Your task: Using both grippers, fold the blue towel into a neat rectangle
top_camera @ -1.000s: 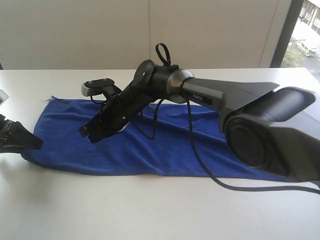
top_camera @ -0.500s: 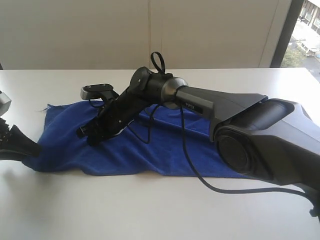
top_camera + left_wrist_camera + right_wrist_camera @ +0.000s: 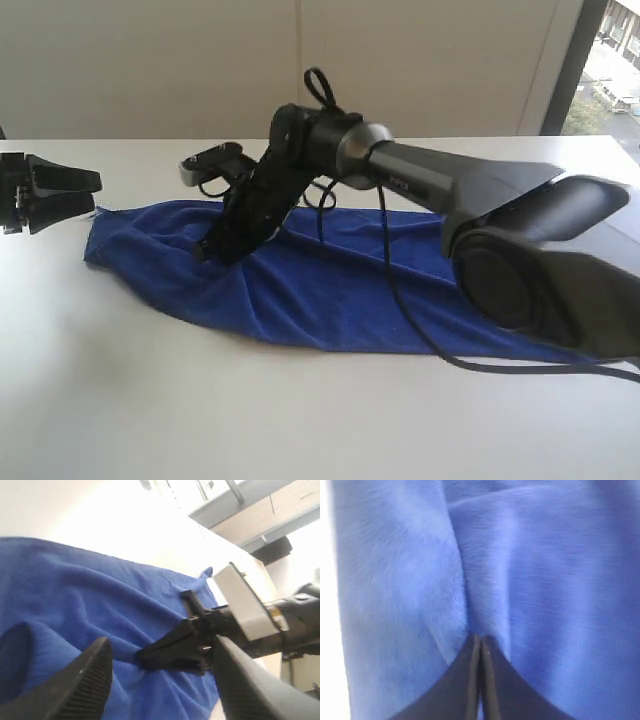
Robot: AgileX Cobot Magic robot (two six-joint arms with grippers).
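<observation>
The blue towel (image 3: 330, 285) lies as a long rumpled band across the white table (image 3: 300, 420). My right arm reaches across the middle. Its gripper (image 3: 204, 251) is raised above the table near the towel's left end, shut on a pinched ridge of the cloth. In the right wrist view the gripper (image 3: 480, 641) has its fingers pressed together, and a fold of the towel (image 3: 540, 580) runs out from the tips. My left gripper (image 3: 95, 194) hovers open off the towel's far left corner, holding nothing. The left wrist view shows that gripper (image 3: 160, 641) spread wide over the towel (image 3: 75, 590).
The right arm's large dark base (image 3: 540, 270) and its black cable (image 3: 400, 300) lie over the right half of the towel. A wall stands behind the table, with a window (image 3: 610, 60) at the far right.
My left gripper has left the towel's near left corner and moved to the back left, now open. The towel's left end has bunched narrower. The right gripper shifted slightly back.
</observation>
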